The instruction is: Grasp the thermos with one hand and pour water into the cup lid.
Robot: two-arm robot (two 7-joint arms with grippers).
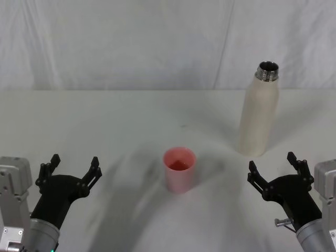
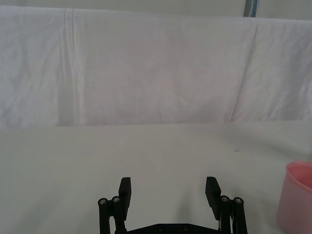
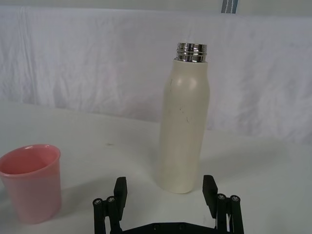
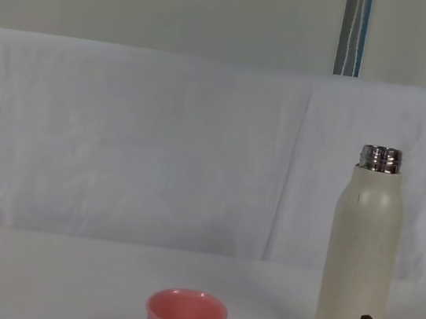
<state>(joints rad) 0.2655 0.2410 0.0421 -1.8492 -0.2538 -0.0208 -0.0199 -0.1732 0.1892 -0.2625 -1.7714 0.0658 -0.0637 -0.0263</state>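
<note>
- Cream-white and tall, the thermos (image 1: 259,113) stands upright just ahead of your right gripper (image 1: 275,171), a little toward the middle. Its steel neck has no cap on it.
- Your right gripper has its jaws spread wide and holds nothing. It is near the thermos but not touching it.
- Your left gripper (image 1: 71,172) is spread wide too and holds nothing. It sits low at the near side of the white table (image 1: 105,121), well apart from the thermos.
- The pink cup lid (image 1: 179,169) stands upright between your two grippers, a bit ahead of them.
- I think nothing is done yet. You still have to grab the thermos, lift it, carry it over the cup lid and tip it.
- The head view looks down into the cup lid, but I cannot tell if it holds water.
- The right wrist view shows the thermos (image 3: 184,126) lined up between the two fingers (image 3: 120,187), which the head view does not.
- The chest view shows how much taller the thermos (image 4: 360,263) is than the cup lid (image 4: 185,318).
</note>
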